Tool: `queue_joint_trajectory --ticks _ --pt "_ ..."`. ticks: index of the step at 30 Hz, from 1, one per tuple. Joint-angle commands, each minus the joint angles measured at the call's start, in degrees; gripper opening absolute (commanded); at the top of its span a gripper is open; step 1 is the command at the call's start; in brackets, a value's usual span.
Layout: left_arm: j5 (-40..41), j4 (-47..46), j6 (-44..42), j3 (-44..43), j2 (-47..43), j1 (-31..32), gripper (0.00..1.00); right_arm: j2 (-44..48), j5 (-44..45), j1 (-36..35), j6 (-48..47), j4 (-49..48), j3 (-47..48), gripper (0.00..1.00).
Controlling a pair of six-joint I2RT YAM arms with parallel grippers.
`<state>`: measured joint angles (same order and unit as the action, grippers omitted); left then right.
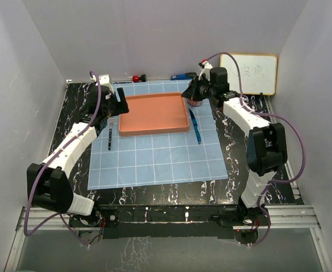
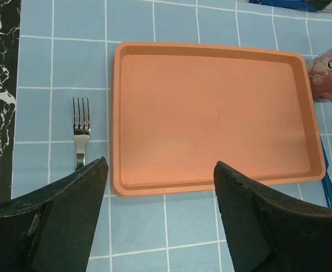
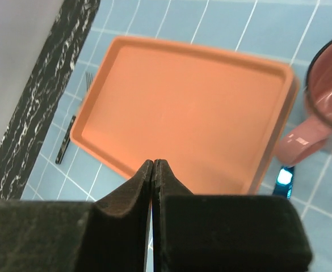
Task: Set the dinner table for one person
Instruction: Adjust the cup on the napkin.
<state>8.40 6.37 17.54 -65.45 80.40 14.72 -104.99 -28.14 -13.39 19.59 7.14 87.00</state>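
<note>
The dinner table point(image 1: 235, 136) is black marble with a light-blue gridded cloth point(image 1: 154, 161) spread on it. An empty orange tray point(image 1: 154, 113) lies at the back of the cloth. A fork point(image 1: 108, 137) lies left of the tray and a blue knife point(image 1: 196, 127) lies right of it. A pink mug point(image 3: 323, 107) stands at the tray's far right corner. My left gripper point(image 2: 160, 165) hangs open over the tray's left edge with nothing between its fingers. My right gripper point(image 3: 155, 162) is shut and empty, above the tray beside the mug point(image 1: 196, 102).
A small whiteboard point(image 1: 249, 73) leans at the back right. A red-handled tool point(image 1: 137, 77) and a blue one point(image 1: 181, 76) lie along the back edge of the cloth. White walls close in on three sides.
</note>
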Motion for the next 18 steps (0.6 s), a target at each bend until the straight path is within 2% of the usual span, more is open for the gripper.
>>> queue_joint_trajectory --ticks 1,9,18 --pt "-1.2 -2.2 1.3 1.4 -0.1 -0.3 0.75 -1.8 0.7 -1.4 1.5 -4.9 -2.9 0.0" --pt "0.1 -2.3 1.4 2.2 0.5 -0.4 0.75 -5.9 11.6 -7.2 -2.9 -3.8 -0.1 0.0" --pt "1.1 -3.1 1.5 3.0 0.8 -0.3 0.76 -9.0 20.0 -8.8 -4.6 -5.6 3.0 0.0"
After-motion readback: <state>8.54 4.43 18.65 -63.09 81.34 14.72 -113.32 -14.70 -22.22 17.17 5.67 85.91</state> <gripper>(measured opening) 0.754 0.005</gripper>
